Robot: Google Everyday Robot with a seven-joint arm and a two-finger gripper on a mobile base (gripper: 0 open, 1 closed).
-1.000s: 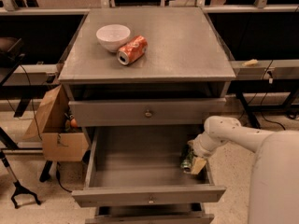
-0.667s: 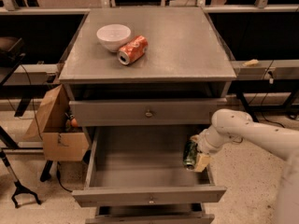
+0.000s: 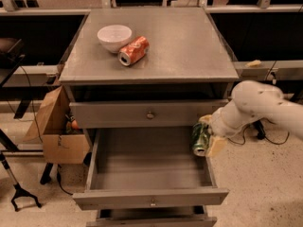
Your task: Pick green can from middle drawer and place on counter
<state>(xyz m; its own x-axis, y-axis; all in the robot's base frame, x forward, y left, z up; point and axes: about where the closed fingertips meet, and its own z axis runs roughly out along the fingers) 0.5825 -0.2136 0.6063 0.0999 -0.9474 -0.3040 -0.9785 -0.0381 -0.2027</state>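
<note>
Green metal catches the eye at the right edge of the open drawer (image 3: 142,162): the green can (image 3: 199,137) sits between the two pale pads of the tool (image 3: 209,133), which look clamped on its sides. The can seems to hang over the drawer's right wall rather than rest on the floor of the drawer, though the contact below it is hard to judge. Its long axis runs near upright, leaning a little, with a silvery end showing at the bottom. The white arm (image 3: 258,103) comes in from the right.

The worktop (image 3: 189,46) lies up and to the left of the tool, past the shut upper drawer (image 3: 123,113). A white bowl (image 3: 114,36) and an orange can (image 3: 133,50) lie touching at its far left. The near right part of the worktop is bare, so the coming move is probably a lift above its front edge and then a short carry inward.
</note>
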